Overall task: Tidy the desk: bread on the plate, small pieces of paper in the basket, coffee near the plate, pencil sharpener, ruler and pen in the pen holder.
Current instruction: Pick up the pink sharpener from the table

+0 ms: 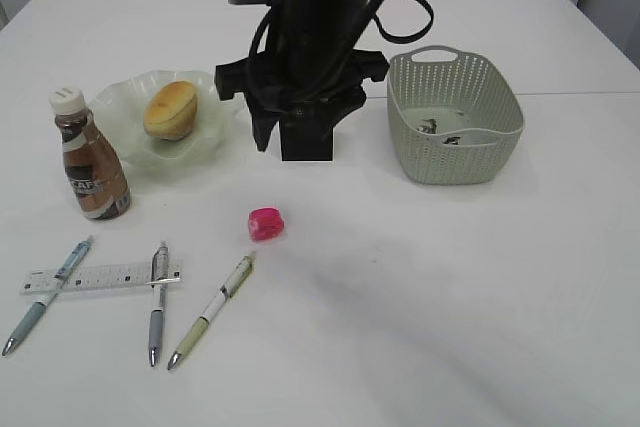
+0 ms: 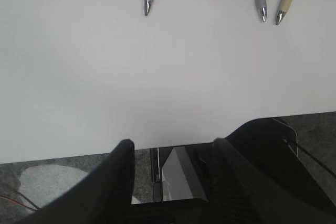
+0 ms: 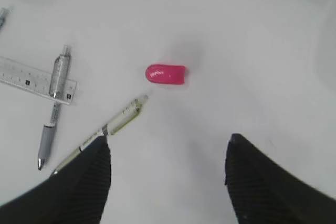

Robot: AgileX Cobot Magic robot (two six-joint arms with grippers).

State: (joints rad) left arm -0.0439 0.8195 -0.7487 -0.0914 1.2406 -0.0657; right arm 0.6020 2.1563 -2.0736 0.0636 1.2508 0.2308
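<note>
The bread (image 1: 170, 109) lies on the green plate (image 1: 115, 107), with the coffee (image 1: 90, 162) standing beside it. The pink pencil sharpener (image 1: 266, 223) (image 3: 165, 74) lies mid-desk. My right gripper (image 3: 168, 139) hovers open and empty above the desk just short of it. Three pens (image 1: 212, 312) and the ruler (image 1: 100, 277) lie front left. The right arm (image 1: 310, 47) partly hides the black pen holder (image 1: 306, 142). Paper pieces (image 1: 440, 127) sit in the basket (image 1: 455, 162). My left gripper (image 2: 172, 142) is open and empty over the desk's front edge.
Two of the pens (image 1: 158, 302) lie across the ruler. The arm's cables (image 1: 405, 7) loop at the back between the pen holder and the basket. Bare white desk (image 1: 450, 297) spreads across the front right.
</note>
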